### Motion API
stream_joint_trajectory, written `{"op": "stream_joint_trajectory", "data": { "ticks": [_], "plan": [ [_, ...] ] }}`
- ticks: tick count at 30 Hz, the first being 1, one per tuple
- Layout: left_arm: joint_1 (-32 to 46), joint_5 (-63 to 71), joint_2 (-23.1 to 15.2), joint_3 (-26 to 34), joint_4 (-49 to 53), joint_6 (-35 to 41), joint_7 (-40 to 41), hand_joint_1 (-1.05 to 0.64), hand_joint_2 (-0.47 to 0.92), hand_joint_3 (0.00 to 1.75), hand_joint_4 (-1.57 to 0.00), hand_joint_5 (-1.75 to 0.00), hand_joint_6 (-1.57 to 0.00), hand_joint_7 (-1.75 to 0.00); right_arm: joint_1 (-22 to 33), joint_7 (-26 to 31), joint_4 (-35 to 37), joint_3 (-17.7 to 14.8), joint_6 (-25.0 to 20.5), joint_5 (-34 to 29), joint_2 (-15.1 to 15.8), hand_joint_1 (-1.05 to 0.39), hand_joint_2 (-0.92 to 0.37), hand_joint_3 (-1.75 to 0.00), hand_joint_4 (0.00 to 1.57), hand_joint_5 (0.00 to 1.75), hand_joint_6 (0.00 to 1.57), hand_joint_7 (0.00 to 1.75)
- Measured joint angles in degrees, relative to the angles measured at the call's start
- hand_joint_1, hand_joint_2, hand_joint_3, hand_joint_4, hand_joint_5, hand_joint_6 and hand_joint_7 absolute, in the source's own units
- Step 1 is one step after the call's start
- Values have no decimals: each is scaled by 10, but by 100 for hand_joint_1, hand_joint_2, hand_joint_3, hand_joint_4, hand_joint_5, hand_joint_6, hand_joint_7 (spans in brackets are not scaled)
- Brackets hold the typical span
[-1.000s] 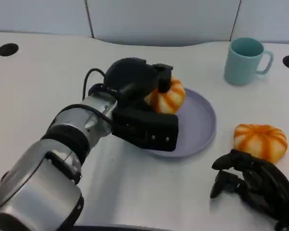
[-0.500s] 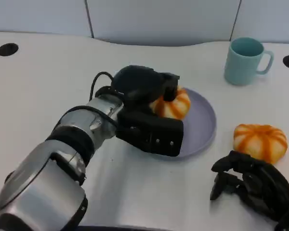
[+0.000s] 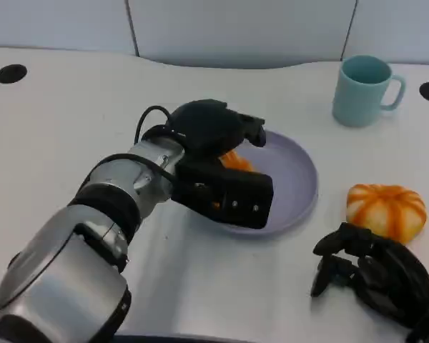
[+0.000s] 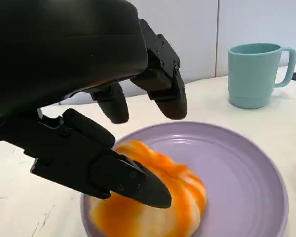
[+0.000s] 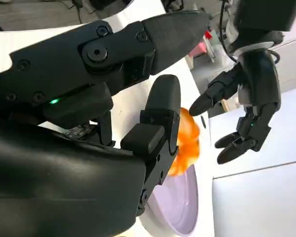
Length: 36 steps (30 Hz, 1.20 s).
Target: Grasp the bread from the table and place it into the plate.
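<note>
Left hand [image 3: 218, 153], frame centre, fingers spread above bread [image 4: 150, 200], apparently released onto plate [image 3: 297, 179]; right hand [image 3: 375, 279] idle, curled.

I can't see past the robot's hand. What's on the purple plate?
An orange-striped bread lies on the plate, under the left hand. In the head view, the hand covers most of it.
</note>
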<state>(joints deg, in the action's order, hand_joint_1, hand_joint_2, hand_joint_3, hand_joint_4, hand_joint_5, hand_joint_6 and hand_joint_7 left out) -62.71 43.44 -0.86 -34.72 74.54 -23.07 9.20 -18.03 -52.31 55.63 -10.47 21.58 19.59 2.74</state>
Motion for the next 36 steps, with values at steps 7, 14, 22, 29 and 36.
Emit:
{"op": "stream_joint_trajectory", "data": {
  "ticks": [7, 14, 22, 29, 36],
  "plan": [
    [0, -10, 0, 3, 0, -1, -15, -81, 90, 1, 0, -98, -43, -30, -2, -14, 2, -4, -8, 3, 0, -53, -92, -8, 64, 144, 69, 95],
    [0, -11, 0, 4, 0, -1, -17, -79, 90, 1, 0, -106, -16, -75, -2, -14, 4, -6, -5, 3, 0, -52, -92, -8, 64, 143, 70, 96],
    [0, -38, -3, 32, -5, -15, -18, -79, 92, 3, 0, -96, 0, -93, -9, -20, 15, -9, -9, 6, 0, -54, -92, -8, 65, 142, 70, 95],
    [5, -109, -33, 95, -18, -53, -57, -79, 92, 5, 0, -96, 0, -98, -6, -5, 5, -5, -10, 0, 0, -54, -92, -10, 61, 141, 71, 96],
    [39, -181, -51, 154, -35, -90, -114, -82, 92, 7, 0, -103, -1, -100, -2, 4, -5, -3, -15, -3, 0, -51, -92, -10, 63, 142, 70, 95]
  ]
}}
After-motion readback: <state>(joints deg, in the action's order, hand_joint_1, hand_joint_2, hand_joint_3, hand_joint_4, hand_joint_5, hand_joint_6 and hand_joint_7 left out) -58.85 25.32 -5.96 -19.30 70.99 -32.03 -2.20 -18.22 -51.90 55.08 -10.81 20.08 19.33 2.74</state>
